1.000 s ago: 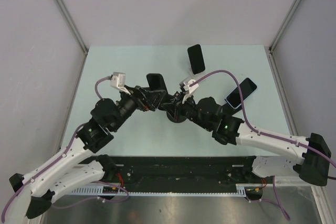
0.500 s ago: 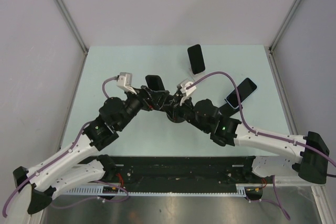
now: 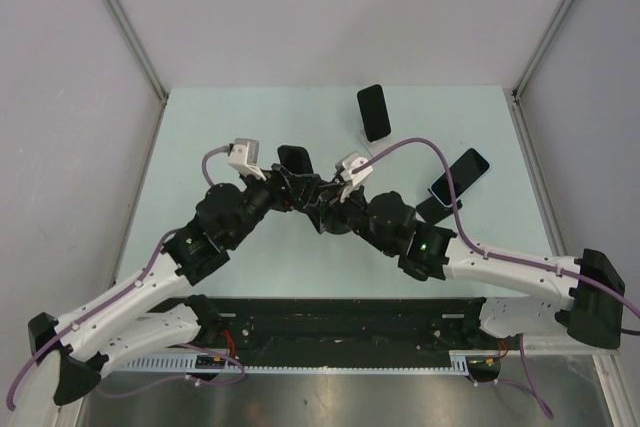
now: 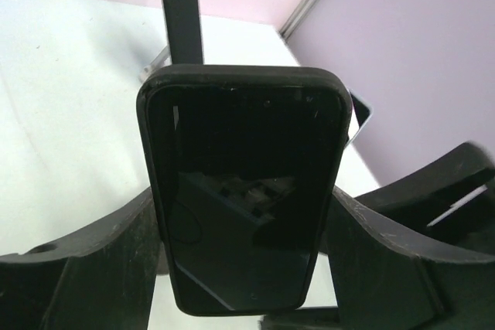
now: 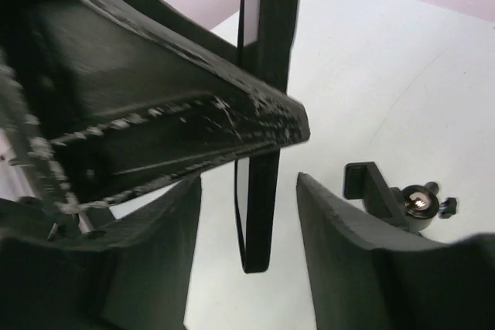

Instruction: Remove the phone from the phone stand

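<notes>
From above, both arms meet over the middle of the pale green table [image 3: 220,127]. The phone [image 3: 295,158] stands upright there, with its dark upper end showing just past the left gripper [image 3: 296,179]. The right gripper [image 3: 313,188] comes in from the other side. The black phone stand [image 3: 333,225] sits just beside them, largely hidden under the right arm. This view does not show how wide either claw stands. A spare black phone [image 3: 374,112] stands upright farther back, and a blue-rimmed phone [image 3: 461,175] lies to the right. Both are well apart from the grippers.

In the left wrist view, the phone [image 4: 244,191] faces the camera with its screen dark, in a dark case. The left gripper [image 4: 241,210] holds it, its fingers [image 4: 100,268] pressed against the two long edges. The spare black phone [image 4: 182,21] stands upright beyond it.

In the right wrist view, the phone [image 5: 261,152] is seen edge-on, hanging above the table [image 5: 371,75]. It is between the fingers [image 5: 348,268] of the right gripper [image 5: 249,191], which stand parted, with bare table showing on either side of the phone. One finger [image 5: 178,113] of the left gripper crosses in front of the phone. The phone stand [image 5: 387,191] sits to the right with its clamp knob visible. It is near the phone but not touching it.
</notes>
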You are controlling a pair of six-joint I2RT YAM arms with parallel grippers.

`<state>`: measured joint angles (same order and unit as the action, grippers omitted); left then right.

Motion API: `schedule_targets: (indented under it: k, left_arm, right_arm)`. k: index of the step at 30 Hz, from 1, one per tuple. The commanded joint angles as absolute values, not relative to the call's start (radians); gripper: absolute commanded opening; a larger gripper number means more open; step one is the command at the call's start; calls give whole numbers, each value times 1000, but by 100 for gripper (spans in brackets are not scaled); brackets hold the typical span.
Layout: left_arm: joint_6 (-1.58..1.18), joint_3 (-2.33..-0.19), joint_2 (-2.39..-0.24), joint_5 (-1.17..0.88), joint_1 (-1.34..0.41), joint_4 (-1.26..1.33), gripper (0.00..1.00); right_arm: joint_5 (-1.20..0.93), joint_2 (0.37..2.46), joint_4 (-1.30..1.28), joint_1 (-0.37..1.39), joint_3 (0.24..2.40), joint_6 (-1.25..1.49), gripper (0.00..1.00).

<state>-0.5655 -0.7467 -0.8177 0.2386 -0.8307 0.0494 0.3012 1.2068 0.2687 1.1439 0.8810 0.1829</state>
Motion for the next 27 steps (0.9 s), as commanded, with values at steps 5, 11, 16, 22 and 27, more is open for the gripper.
schedule_targets:
  k: [5, 11, 16, 22, 27]
  left_arm:
    - [-453, -811, -864, 120, -630, -23, 20]
    - [-290, -914, -986, -30, -399, -199, 20]
    - [-164, -994, -1147, -103, -230, -331, 16]
    - [-14, -1063, -1334, -202, -23, -370, 13]
    - [96, -1146, -1521, -220, 116, -385, 10]
  right_arm:
    - [336, 1092, 227, 1128, 910, 115, 84]
    - [344, 979, 19, 1060, 910, 72, 96]
    - [334, 867, -139, 976, 900, 35, 99]
    - [207, 758, -221, 792, 833, 46, 100]
    - [13, 698, -230, 663, 769, 78, 100]
